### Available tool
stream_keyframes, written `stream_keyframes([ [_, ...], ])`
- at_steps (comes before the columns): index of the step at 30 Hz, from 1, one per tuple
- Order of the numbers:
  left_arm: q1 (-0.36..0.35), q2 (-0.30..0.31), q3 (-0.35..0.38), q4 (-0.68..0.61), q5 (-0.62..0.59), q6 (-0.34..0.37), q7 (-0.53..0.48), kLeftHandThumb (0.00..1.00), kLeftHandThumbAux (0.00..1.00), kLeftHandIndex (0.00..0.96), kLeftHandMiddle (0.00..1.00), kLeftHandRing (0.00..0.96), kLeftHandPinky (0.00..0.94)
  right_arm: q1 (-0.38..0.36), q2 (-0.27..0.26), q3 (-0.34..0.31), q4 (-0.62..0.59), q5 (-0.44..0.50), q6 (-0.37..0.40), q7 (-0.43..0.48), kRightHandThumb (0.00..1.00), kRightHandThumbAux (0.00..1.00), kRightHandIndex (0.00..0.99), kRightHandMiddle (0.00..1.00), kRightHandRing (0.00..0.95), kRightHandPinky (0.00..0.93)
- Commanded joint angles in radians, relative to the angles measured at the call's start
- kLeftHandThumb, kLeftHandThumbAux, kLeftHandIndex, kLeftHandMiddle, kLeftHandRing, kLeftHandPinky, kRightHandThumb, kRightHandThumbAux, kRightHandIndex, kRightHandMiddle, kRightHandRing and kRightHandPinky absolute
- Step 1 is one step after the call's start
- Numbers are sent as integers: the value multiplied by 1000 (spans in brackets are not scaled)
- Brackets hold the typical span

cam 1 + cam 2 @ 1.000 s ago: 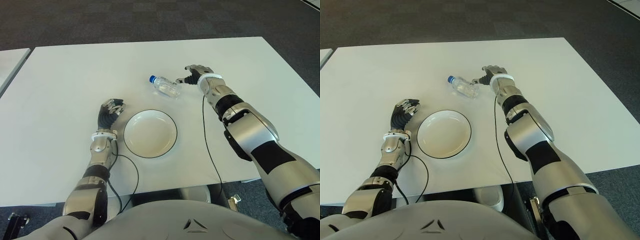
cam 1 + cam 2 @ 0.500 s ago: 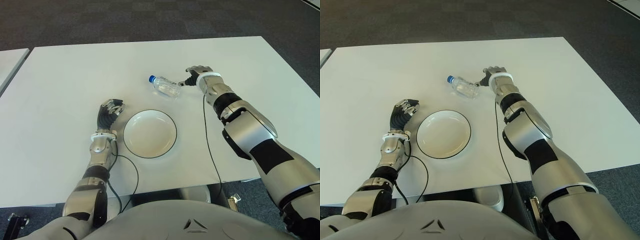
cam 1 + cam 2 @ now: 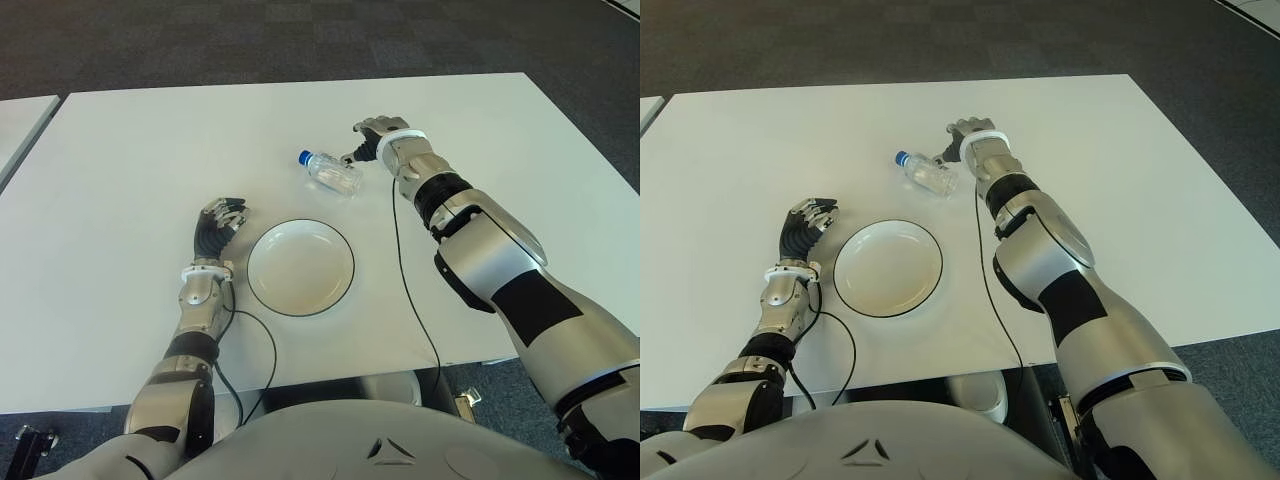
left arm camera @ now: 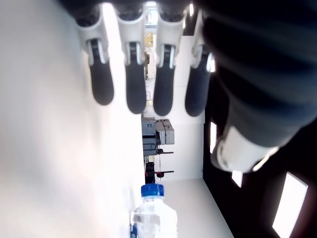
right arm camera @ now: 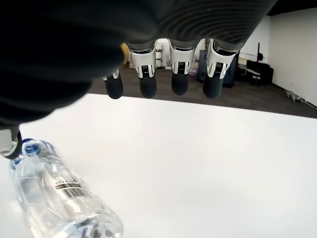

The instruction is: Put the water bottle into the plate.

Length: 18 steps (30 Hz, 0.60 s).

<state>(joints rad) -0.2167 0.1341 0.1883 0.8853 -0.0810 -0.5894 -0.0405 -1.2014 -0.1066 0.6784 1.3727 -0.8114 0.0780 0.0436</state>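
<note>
A small clear water bottle [image 3: 330, 172] with a blue cap lies on its side on the white table [image 3: 120, 160], beyond the plate. The white plate [image 3: 300, 267] with a dark rim sits nearer the front, with nothing on it. My right hand [image 3: 368, 138] hovers just right of the bottle's base, fingers spread and holding nothing; its wrist view shows the bottle [image 5: 54, 196] below the fingers [image 5: 179, 82]. My left hand [image 3: 217, 222] shows left of the plate, its fingers loosely curled and holding nothing.
A thin black cable [image 3: 405, 270] runs from my right wrist across the table to its front edge. Another cable [image 3: 262, 350] loops by my left forearm. A second table's corner [image 3: 20, 125] shows at far left. Dark carpet surrounds the table.
My right hand has shifted a little left and farther back, moving past the bottle's base. The bottle, the plate and my left hand have not moved.
</note>
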Motion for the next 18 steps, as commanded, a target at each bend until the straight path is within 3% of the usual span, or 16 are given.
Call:
stream_keyframes([
  [1, 44, -14, 7, 24, -5, 51, 14, 698, 725, 410, 342, 343, 370, -1, 15, -31, 4, 28, -7, 0, 481, 274, 0, 0, 0, 0],
  [10, 56, -11, 5, 18, 0, 25, 8, 694, 725, 409, 336, 335, 348, -3, 32, -92, -2, 75, -28, -56, 500, 278, 0, 0, 0, 0],
  [18, 65, -10, 5, -4, -5, 53, 7, 692, 725, 409, 337, 332, 355, -79, 36, -131, -4, 97, -30, -55, 506, 291, 0, 0, 0, 0],
])
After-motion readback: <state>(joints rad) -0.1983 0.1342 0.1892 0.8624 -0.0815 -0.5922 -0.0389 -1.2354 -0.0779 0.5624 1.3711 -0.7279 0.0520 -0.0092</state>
